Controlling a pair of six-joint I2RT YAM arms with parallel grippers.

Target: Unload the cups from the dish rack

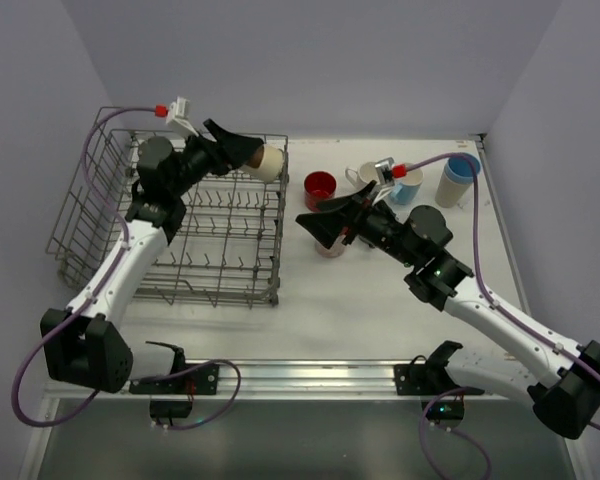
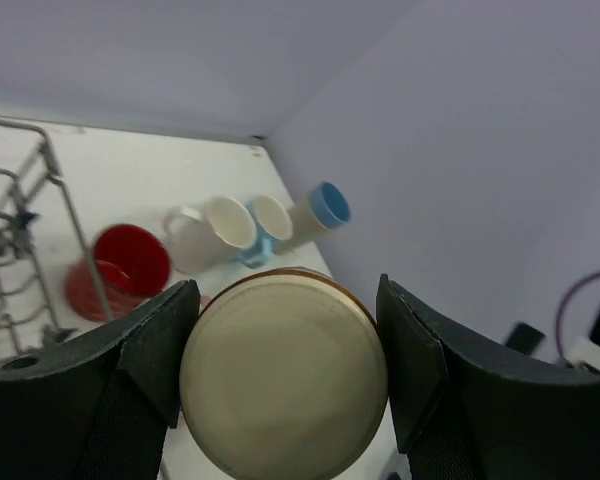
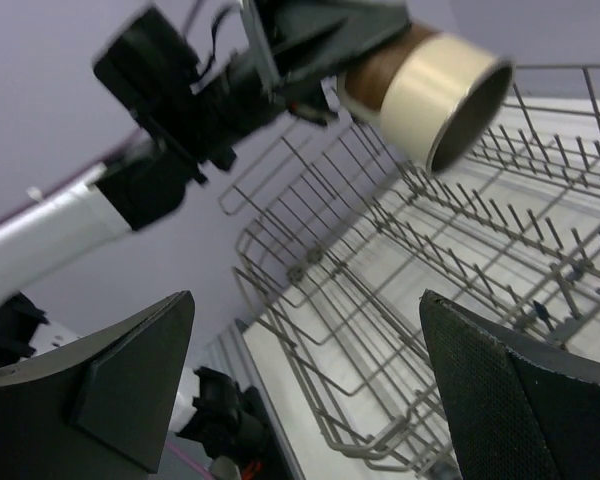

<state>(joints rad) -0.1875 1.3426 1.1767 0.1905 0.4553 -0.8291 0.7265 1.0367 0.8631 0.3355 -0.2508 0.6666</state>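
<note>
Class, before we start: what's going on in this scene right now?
The left gripper grips a cream cup with a brown base, holding it on its side above the far right corner of the dish rack. The right gripper hangs open over the table beside the rack, holding nothing. A red cup, a white mug, a light blue mug and a blue-rimmed tumbler sit on the table to the right.
</note>
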